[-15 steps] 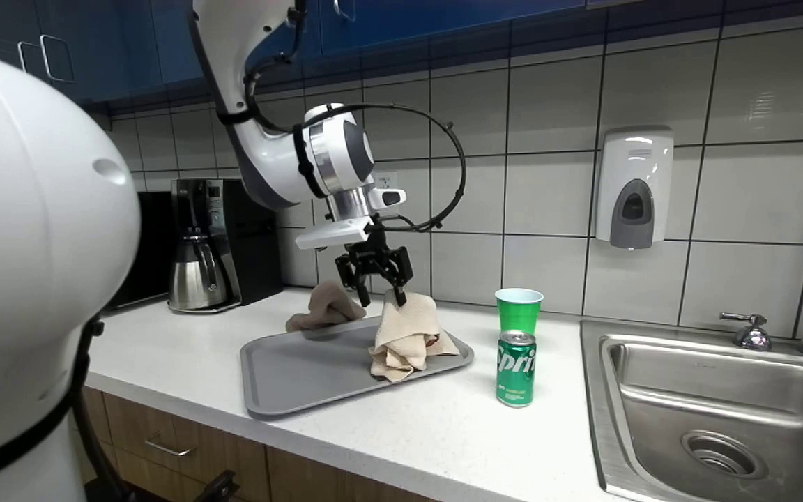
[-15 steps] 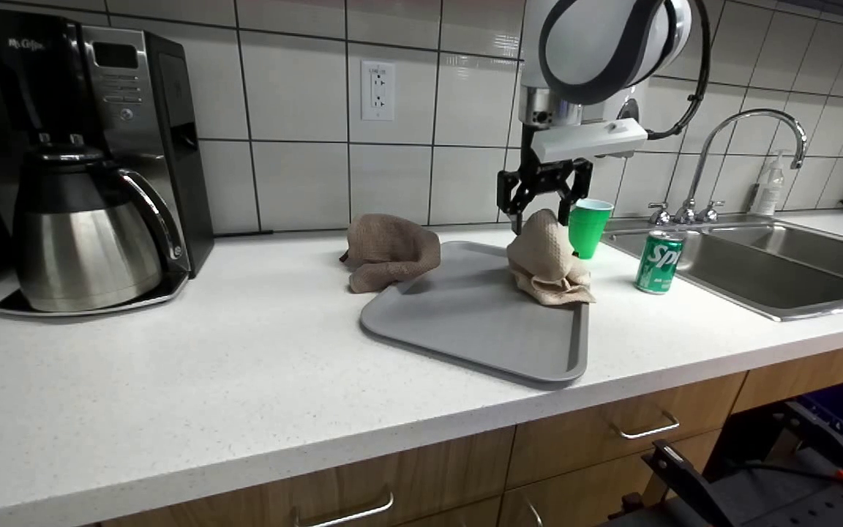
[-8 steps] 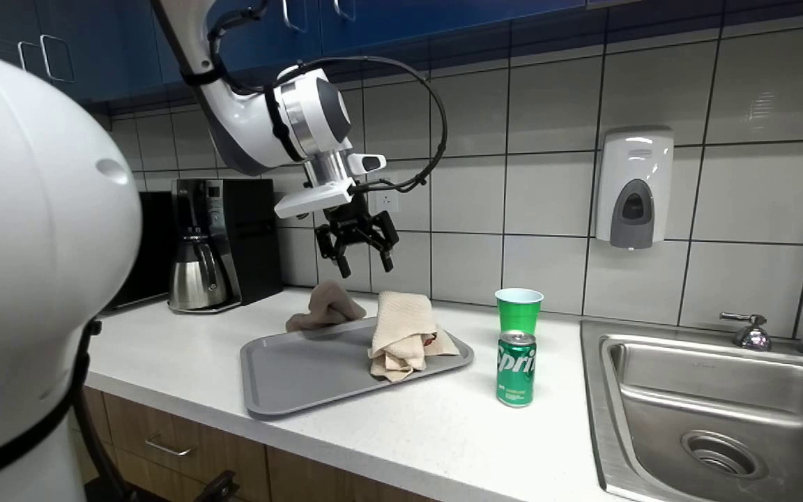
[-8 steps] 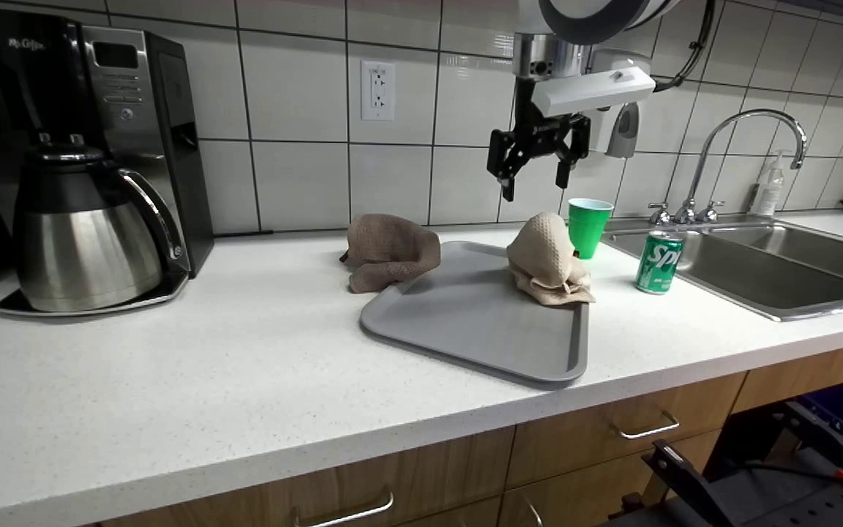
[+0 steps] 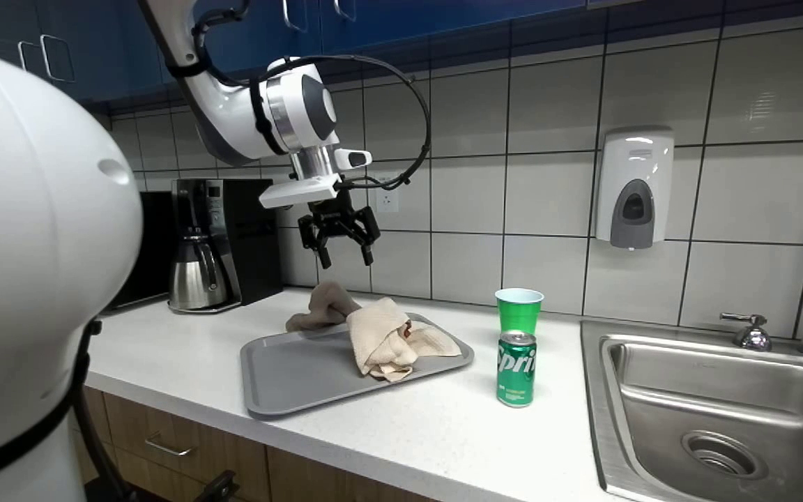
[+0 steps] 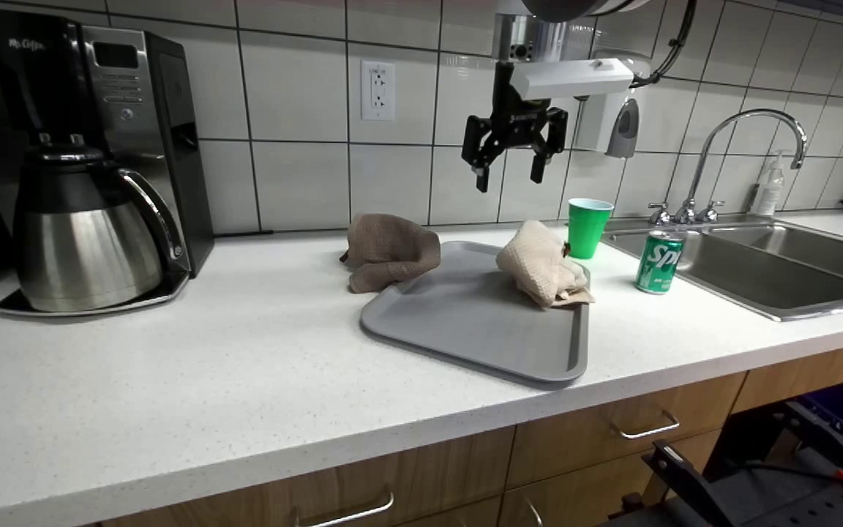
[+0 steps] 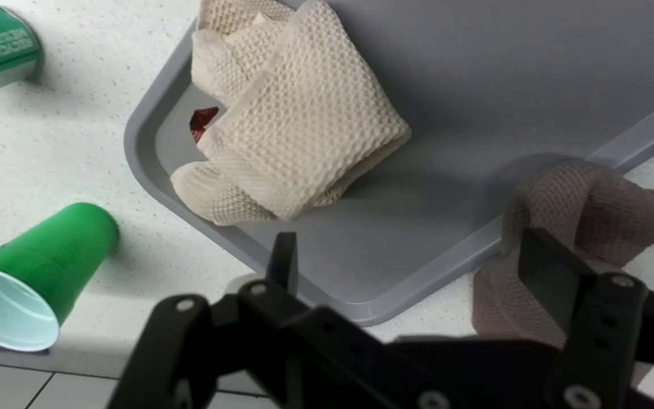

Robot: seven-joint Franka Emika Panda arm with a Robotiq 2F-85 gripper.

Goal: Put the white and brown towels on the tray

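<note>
Near the middle of an exterior view, the brown towel (image 6: 391,249) is lying in a lump, mostly on the counter (image 6: 231,351), one end maybe poking over the tray (image 6: 465,329). Its folds are hiding which way is longest. Further right and higher, the gripper (image 6: 509,180) is hanging spread wide, holding nothing, so that towel is lying to its lower left. A bit more right, the white towel (image 6: 535,263) is resting on the tray. In the wrist view's lower right, one finger (image 7: 554,278) is covering part of the brown towel, so I'm guessing the next reach is going there
</note>
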